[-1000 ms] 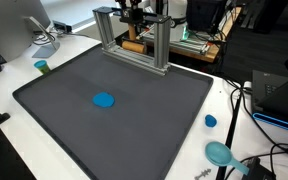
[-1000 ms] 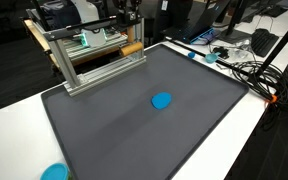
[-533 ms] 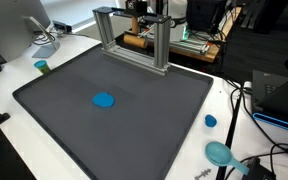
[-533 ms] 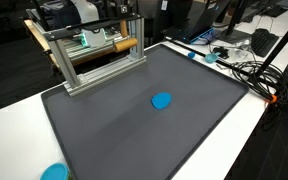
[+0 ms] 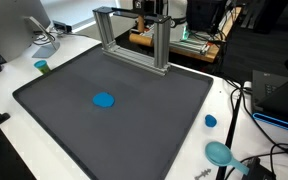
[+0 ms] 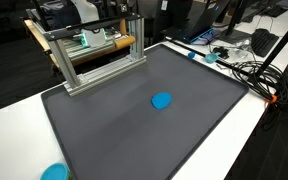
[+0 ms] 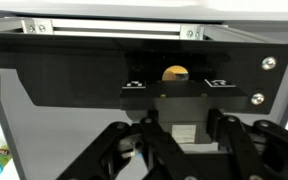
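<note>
Wrist view looks square at a black plate [image 7: 64,75] with the round end of a wooden dowel [image 7: 174,72] showing at its centre. The gripper [image 7: 184,128] fills the bottom of the frame just below it. Its fingers stand either side of a dark block, but I cannot tell whether they are clamped or free. In both exterior views the wooden dowel [image 5: 140,38] [image 6: 124,44] lies behind the aluminium frame [image 5: 162,45] [image 6: 94,62] at the upper edge of the dark mat [image 5: 134,125] [image 6: 114,130], well apart from the blue disc [image 5: 104,100] [image 6: 161,101] out on the mat. Working well here probably means keeping the wrist square to the plate and the dowel end centred between the fingers. It likely also calls for slow movement, since the frame's posts and top bar stand close and a tilted approach could catch them.
</note>
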